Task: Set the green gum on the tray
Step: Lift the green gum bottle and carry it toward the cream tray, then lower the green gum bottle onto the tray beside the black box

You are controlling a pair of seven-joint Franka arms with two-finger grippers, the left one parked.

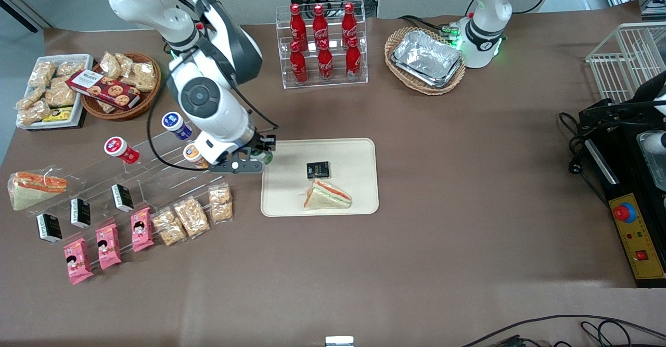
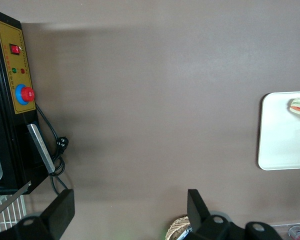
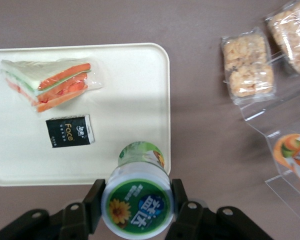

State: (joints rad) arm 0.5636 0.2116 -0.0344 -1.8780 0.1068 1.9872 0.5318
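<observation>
Gripper (image 3: pixel 137 202): fingers clamped on the green gum bottle (image 3: pixel 139 192), one on each side of its white lid; held in the air over the rim of the cream tray (image 1: pixel 359 149) at the working arm's end. Wrapped triangular sandwich (image 3: pixel 47 82) and small black packet (image 3: pixel 70 130): both lying on the tray, apart from the gripper. Orange-lidded canister (image 1: pixel 193 154): on the clear display stand, just beside the gripper.

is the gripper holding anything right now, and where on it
Yes. The gripper holds the green gum, one finger on each side of its white lid, above the tray rim.
</observation>
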